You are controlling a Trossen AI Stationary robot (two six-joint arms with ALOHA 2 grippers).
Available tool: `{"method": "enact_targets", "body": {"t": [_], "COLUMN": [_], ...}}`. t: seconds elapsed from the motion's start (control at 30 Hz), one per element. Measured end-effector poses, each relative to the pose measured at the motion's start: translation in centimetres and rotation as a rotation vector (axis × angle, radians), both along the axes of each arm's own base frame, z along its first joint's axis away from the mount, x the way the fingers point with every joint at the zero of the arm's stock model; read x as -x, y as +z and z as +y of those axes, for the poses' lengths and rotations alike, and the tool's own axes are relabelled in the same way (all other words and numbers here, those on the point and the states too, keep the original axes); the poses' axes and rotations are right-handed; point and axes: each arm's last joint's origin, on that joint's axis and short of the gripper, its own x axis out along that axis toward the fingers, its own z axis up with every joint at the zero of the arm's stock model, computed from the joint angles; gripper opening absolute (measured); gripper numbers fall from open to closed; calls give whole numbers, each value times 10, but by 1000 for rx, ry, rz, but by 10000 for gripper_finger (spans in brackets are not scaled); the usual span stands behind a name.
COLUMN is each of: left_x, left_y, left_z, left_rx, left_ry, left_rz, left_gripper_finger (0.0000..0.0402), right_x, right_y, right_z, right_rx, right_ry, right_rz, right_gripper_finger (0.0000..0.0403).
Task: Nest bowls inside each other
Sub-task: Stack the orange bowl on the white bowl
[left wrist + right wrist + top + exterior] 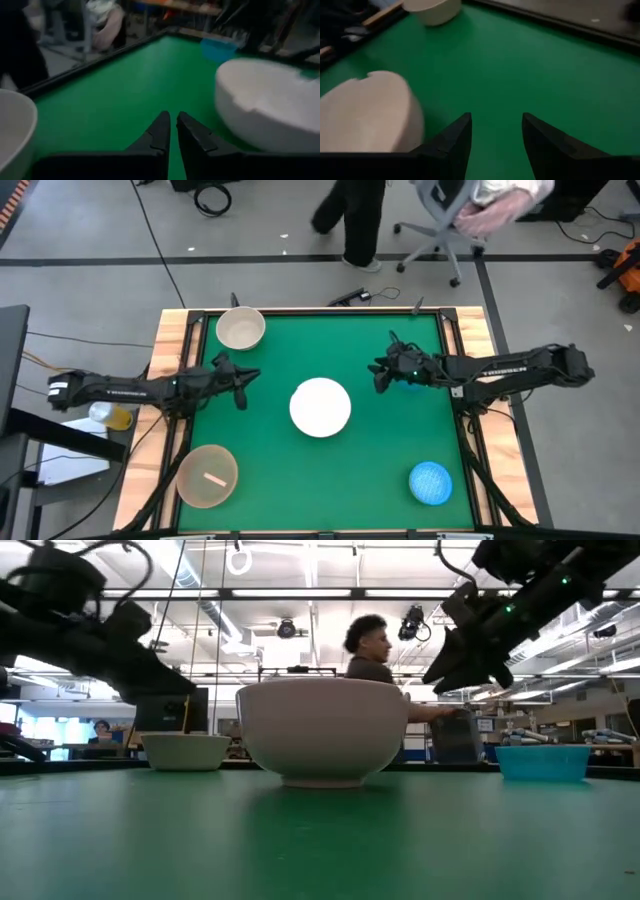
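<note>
A large white bowl (320,407) stands upright on the middle of the green mat. A cream bowl (241,329) sits at the far left corner, a tan-orange bowl (207,476) at the near left, and a speckled blue bowl (431,483) at the near right. A smaller light-blue bowl (543,760) rests on the mat under my right arm. My left gripper (243,385) is shut, above the mat left of the white bowl. My right gripper (380,375) hangs open and empty, up off the mat, right of the white bowl (370,110).
A raised black frame and wooden border (170,340) run round the mat. Bare green mat lies between the white bowl and the far edge. Beyond the far edge a person (368,650) and an office chair (440,220) are in the room.
</note>
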Motion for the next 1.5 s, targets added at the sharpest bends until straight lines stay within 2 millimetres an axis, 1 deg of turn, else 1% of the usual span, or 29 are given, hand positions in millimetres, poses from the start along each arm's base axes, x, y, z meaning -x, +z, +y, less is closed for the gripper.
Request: {"method": "enact_targets", "body": {"t": [0.13,0.2,0.27,0.33,0.43,0.5,0.57,0.63,0.7,0.8,0.87,0.93,1.0,1.13,1.23,1.33,1.5], "left_x": [-12,-19,-27,-34,-45,-54,-61,-65,-63,-53,-44,-38,-33,-19,-8,-2,1], "left_y": [6,6,6,4,3,7,14,25,41,68,83,91,91,72,60,55,51], "left_z": [8,10,10,9,2,-4,-13,-25,-37,-55,-68,-82,-97,-125,-139,-146,-151], "left_rx": [13,17,23,42,104,175,245,301,360,465,522,558,582,574,527,492,451], "left_ry": [-13,-41,-68,-99,-167,-219,-302,-389,-414,-379,-356,-361,-382,-426,-422,-377,-368], "left_rz": [35,65,84,113,144,150,216,356,540,777,872,895,900,1000,1085,1128,1146], "left_gripper_finger": [40,47,66,94,139,160,167,165,157,147,144,144,144,144,145,150,159], "right_x": [-8,-11,-12,-12,-12,-13,-14,-14,-14,-13,-13,-12,-12,-11,-11,-11,-11], "right_y": [7,11,14,16,17,17,18,18,18,17,15,15,15,15,15,15,15], "right_z": [12,19,26,32,39,43,45,46,47,48,48,49,49,51,51,51,51], "right_rx": [-42,-41,-28,-10,21,39,47,40,23,1,-2,7,25,54,55,55,58], "right_ry": [88,118,134,138,131,135,145,158,185,220,225,216,196,194,196,196,197], "right_rz": [-24,-36,-42,-51,-65,-71,-79,-83,-77,-67,-52,-49,-44,-38,-36,-36,-34], "right_gripper_finger": [179,179,179,179,179,179,179,179,179,179,179,179,178,179,179,178,178]}}
